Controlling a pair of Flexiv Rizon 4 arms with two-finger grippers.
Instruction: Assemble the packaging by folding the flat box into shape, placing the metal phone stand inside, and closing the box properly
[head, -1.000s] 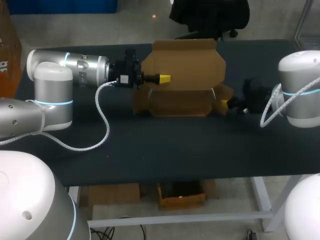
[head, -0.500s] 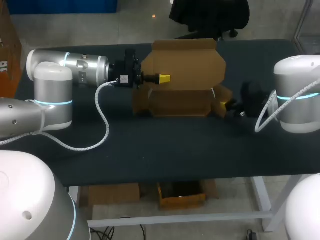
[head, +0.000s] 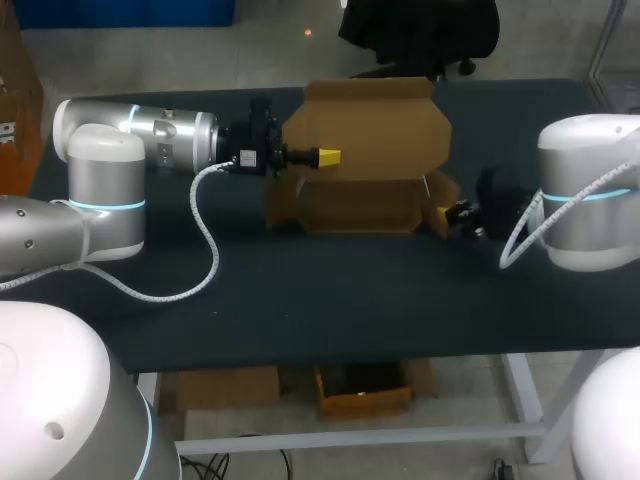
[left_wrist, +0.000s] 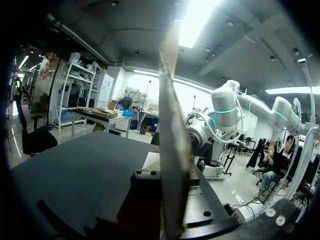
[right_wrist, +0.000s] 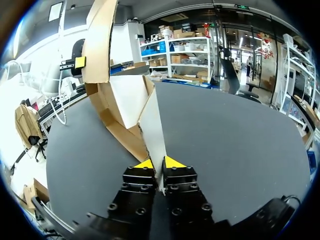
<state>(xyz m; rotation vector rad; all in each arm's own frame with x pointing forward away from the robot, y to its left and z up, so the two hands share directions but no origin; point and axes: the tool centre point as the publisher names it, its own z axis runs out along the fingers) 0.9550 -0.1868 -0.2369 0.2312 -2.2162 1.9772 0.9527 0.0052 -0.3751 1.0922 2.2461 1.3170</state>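
Observation:
A brown cardboard box (head: 365, 150), partly folded, stands at the middle back of the table with its lid panel raised. My left gripper (head: 328, 157) comes in from the left and is shut on the edge of that panel. In the left wrist view the panel (left_wrist: 172, 140) rises edge-on from between its fingers. My right gripper (head: 446, 211) is at the box's right end. In the right wrist view its yellow tips (right_wrist: 159, 163) pinch the pale side flap (right_wrist: 152, 125) from both sides. No metal phone stand shows in any view.
The black table (head: 350, 300) has open room in front of the box, towards the near edge. My left arm's grey cable (head: 205, 240) loops over the table's left part. My right arm's cable (head: 520, 240) hangs beside its wrist.
My right arm has shifted a little to the left, towards the box, with the side flap still between its tips. The left arm and the lid panel have kept still.

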